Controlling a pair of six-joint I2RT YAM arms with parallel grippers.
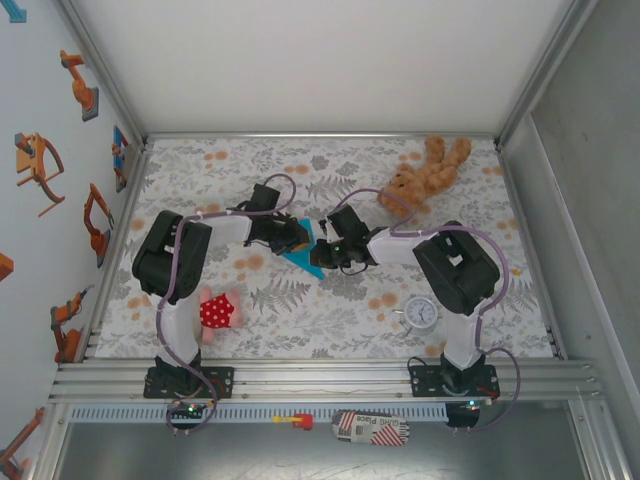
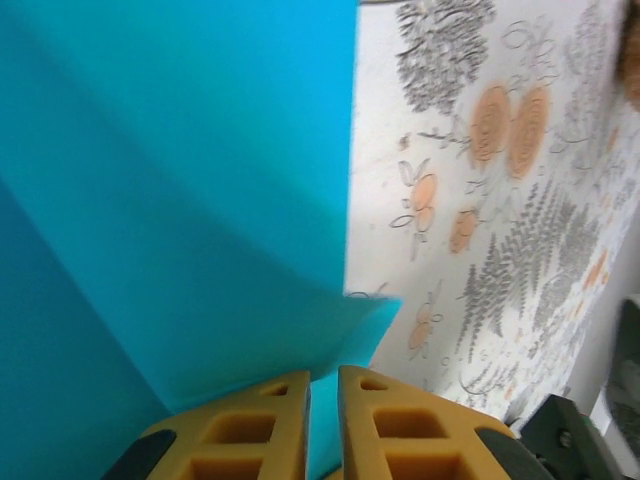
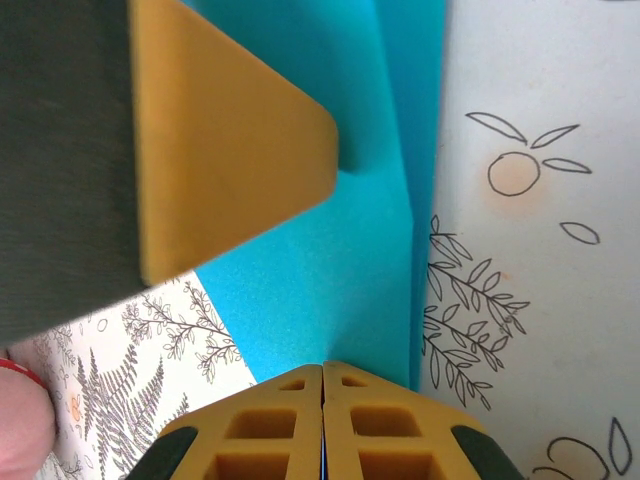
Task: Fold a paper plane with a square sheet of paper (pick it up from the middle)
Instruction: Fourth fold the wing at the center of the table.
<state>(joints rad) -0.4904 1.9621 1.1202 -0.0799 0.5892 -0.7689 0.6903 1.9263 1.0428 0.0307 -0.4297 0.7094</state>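
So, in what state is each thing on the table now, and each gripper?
paper: creased, pinched at one edge.
left gripper: opening at the paper's edge.
right gripper: shut on the paper.
teddy bear: lying at the far right, not held.
clock: lying face up, near right.
spotted soft toy: lying at the near left.

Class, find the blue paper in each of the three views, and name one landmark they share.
Top view: blue paper near the picture's centre.
Left wrist: the paper fills the left half.
Right wrist: the paper runs up the middle.
Shared landmark: the flowered tablecloth.
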